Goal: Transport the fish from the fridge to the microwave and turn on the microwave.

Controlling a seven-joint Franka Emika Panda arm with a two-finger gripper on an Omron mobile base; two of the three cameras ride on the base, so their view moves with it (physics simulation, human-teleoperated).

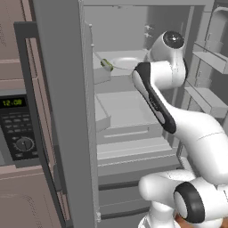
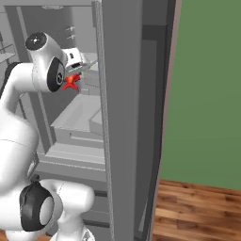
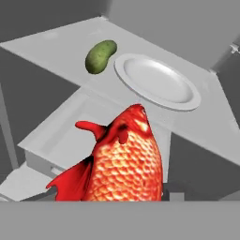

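We have the fish (image 3: 123,161) clamped in the gripper (image 2: 71,81), lifted above the fridge (image 1: 67,111) shelf. Keep it level and draw straight out. The plate (image 3: 157,80) and green vegetable (image 3: 100,56) sit behind; the door edges flank our exit. The microwave (image 1: 18,129) waits left.

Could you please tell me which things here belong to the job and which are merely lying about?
Job: red-orange scaly fish in the gripper; open dark-grey fridge; black built-in microwave.
Lying about: small green vegetable; white round plate on the shelf.
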